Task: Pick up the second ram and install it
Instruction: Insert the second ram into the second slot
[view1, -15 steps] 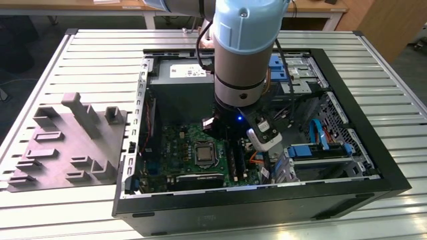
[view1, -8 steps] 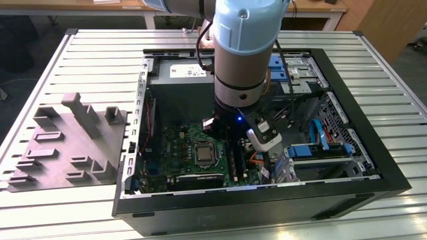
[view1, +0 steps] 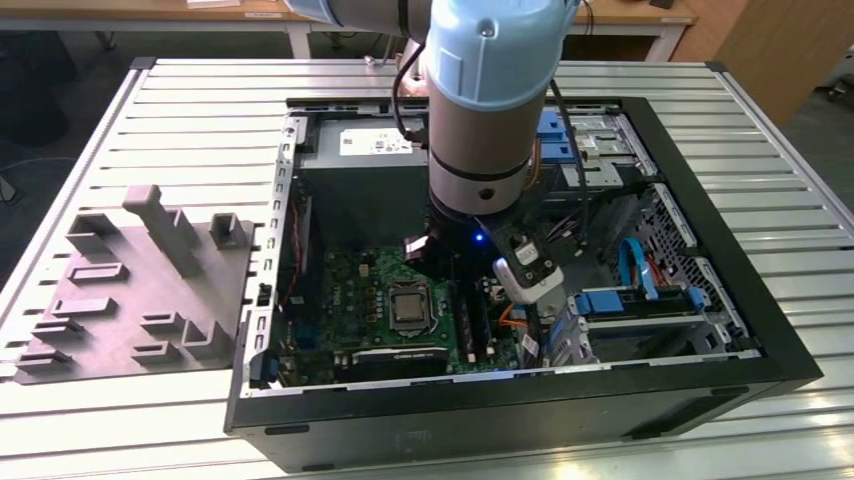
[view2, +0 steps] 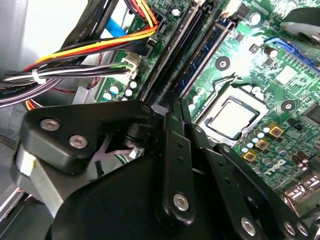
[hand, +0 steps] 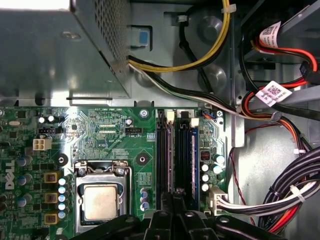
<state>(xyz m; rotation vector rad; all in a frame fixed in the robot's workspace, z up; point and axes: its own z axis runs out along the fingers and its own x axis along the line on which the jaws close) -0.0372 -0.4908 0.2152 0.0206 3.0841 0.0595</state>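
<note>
My gripper (hand: 173, 196) (view2: 176, 106) is low inside the open computer case (view1: 747, 300), over the black memory slots beside the processor socket (hand: 100, 200). Its two fingers stand almost together, shut on the near end of the second ram (hand: 171, 155) (view2: 175, 60). That stick is seen edge-on as a dark strip standing along one slot rail. One slot further from the socket, another blue-green memory stick (hand: 193, 155) (view2: 205, 55) sits seated. How deep the held stick sits in its slot I cannot tell. In the exterior view the fingers show below the arm (view1: 481, 120).
Bundled power cables (hand: 295, 200) (view2: 75, 55) run close beside the slots. The power supply box (hand: 50, 50) stands past the board's far edge, and blue drive brackets (view1: 641, 300) fill the case towards the exterior view's right. A grey moulded tray (view1: 134, 290) lies outside on the slatted table.
</note>
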